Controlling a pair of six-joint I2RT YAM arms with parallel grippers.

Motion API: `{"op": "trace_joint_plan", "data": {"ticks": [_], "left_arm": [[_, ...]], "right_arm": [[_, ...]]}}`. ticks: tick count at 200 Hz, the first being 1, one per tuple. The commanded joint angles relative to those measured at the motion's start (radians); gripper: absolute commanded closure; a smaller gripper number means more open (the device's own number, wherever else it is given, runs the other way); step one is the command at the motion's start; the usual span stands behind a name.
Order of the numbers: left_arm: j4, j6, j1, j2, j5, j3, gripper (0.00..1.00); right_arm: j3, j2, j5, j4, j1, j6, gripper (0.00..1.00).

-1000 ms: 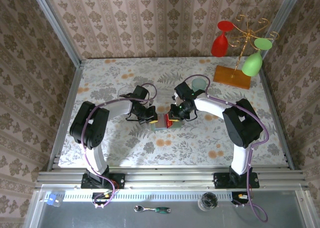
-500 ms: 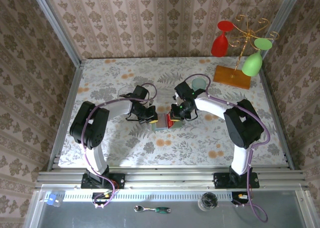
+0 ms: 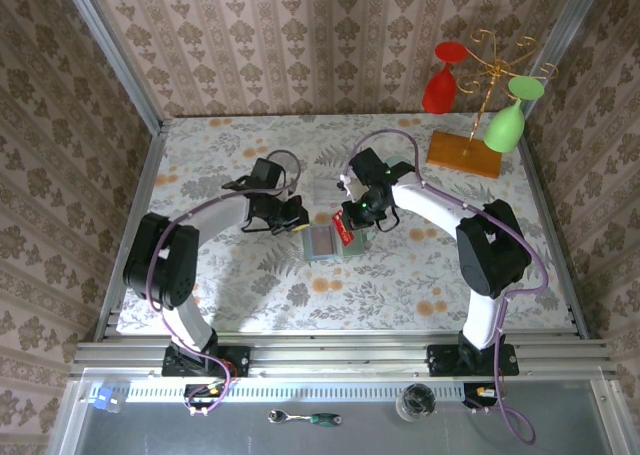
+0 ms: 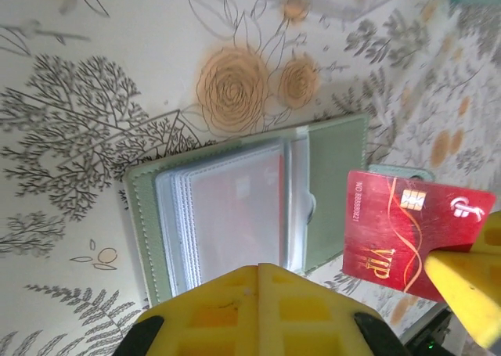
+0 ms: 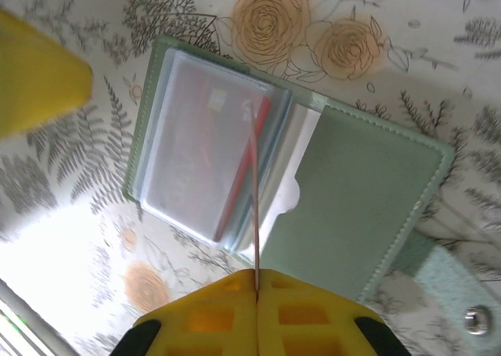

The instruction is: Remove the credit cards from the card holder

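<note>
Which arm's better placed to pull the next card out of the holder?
Probably left. The left gripper is shut and empty beside the card holder, on its sleeve side. The right gripper is busy, shut on a red card.

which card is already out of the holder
the red vip card, pinched in the right gripper above the open card holder; the other cards sit tucked inside it.
</note>
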Motion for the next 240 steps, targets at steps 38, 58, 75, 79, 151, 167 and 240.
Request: {"op": "trace_joint_plan", "data": {"ticks": [38, 58, 75, 79, 151, 167, 240], "left_arm": [[-0.035, -0.016, 0.078, -0.079, -0.024, -0.019, 0.98], [-0.04, -0.018, 0.087, -0.088, -0.034, -0.017, 0.98], [-0.036, -0.026, 0.095, -0.091, -0.04, -0.022, 0.98], [-0.032, -0.031, 0.097, -0.09, -0.04, -0.023, 0.98], [-0.028, -0.044, 0.134, -0.089, -0.036, -0.018, 0.98], [-0.034, -0.044, 0.147, -0.088, -0.035, -0.014, 0.98], [-0.042, -0.045, 0.175, -0.035, -0.021, 0.014, 0.98]], "right_arm": [[0.224, 0.045, 0.137, -0.254, -0.011, -0.71, 1.0], [0.301, 0.081, 0.16, -0.297, -0.011, -0.842, 1.0], [0.383, 0.128, 0.177, -0.337, -0.011, -0.917, 1.0], [0.405, 0.142, 0.182, -0.347, -0.013, -0.931, 1.0], [0.9, 0.444, 0.169, -0.563, -0.046, -1.049, 1.0], [1.002, 0.507, 0.154, -0.605, -0.056, -1.06, 1.0], [1.175, 0.641, 0.13, -0.59, -0.073, -1.084, 1.0]]}}
